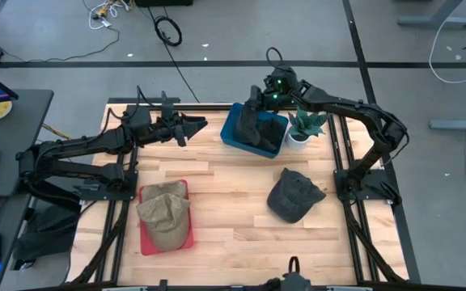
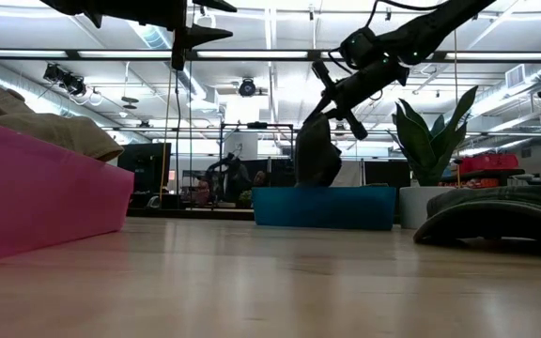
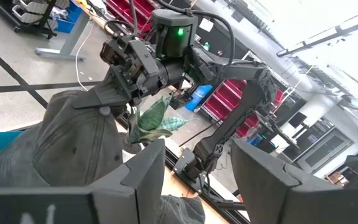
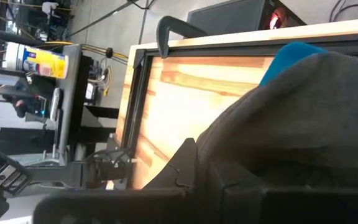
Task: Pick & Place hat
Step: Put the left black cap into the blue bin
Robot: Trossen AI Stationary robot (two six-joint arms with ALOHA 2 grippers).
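Observation:
A dark grey hat (image 1: 255,125) hangs over the blue bin (image 1: 230,134) at the table's far middle, with my right gripper (image 1: 255,100) shut on it from above. In the low view this hat (image 2: 316,155) reaches down behind the bin's wall (image 2: 346,208). A second dark grey hat (image 1: 294,195) lies flat on the table toward the right. A tan hat (image 1: 165,214) rests on a red tray (image 1: 146,242) at the near left. My left gripper (image 1: 194,126) hovers open, level, left of the bin, with nothing between its fingers. My right gripper pinches the hat's upper edge (image 3: 102,107) between its two fingers, coming slanting down from the table's right. The hat hangs below the fingers, its crown bulging outward. Its lower end is inside the bin, and the bin's wall hides whether it rests on the bottom.
A potted plant (image 1: 305,126) in a white pot stands right beside the bin on its right. Black frame rails (image 1: 342,162) run along both table sides. Bare wood lies in the table's middle and near part.

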